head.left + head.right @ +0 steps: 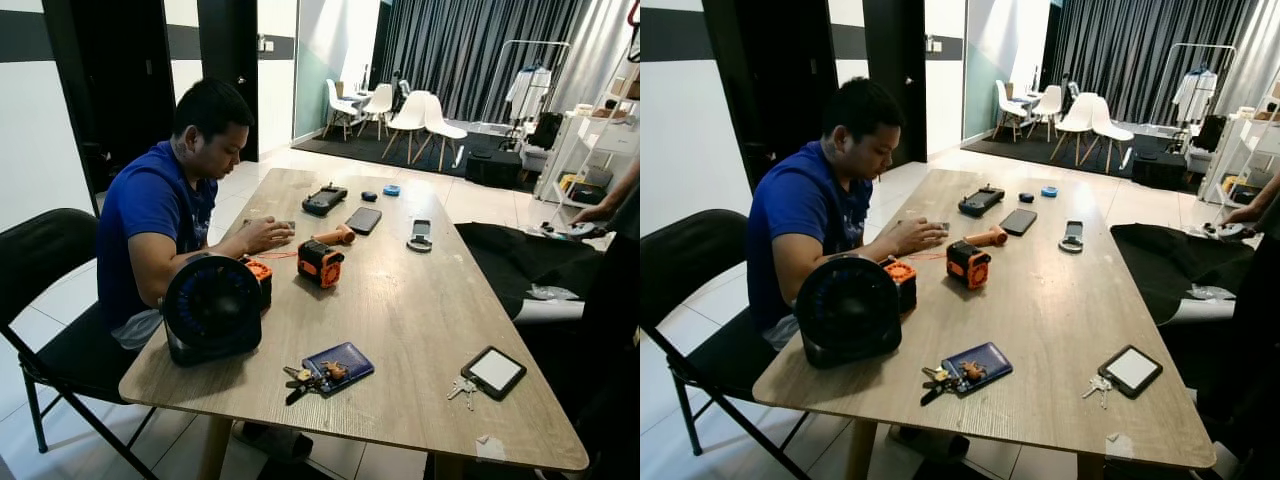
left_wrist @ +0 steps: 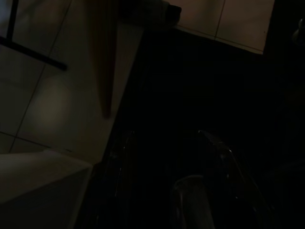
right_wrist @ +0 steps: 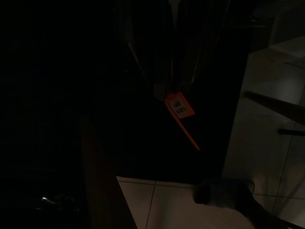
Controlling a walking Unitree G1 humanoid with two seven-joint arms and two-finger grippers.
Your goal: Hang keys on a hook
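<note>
A bunch of keys (image 1: 303, 378) with a dark fob lies near the front edge of the wooden table (image 1: 420, 300), touching a blue wallet (image 1: 340, 364). A second, small set of silver keys (image 1: 463, 389) lies at the front right, beside a black-framed flat device (image 1: 493, 371). Both my arms hang idle in the shade below the table. The left gripper (image 2: 167, 171) is a faint dark outline over the floor tiles. The right wrist view is very dark, with an orange tag (image 3: 180, 106) hanging in it.
A person in a blue shirt (image 1: 160, 210) sits at the table's left side, hands near an orange device (image 1: 320, 263). A black fan (image 1: 212, 308) stands at the front left. A black folding chair (image 1: 50, 330) is further left. Another person's arm (image 1: 610, 205) and black cloth (image 1: 520, 260) are on the right.
</note>
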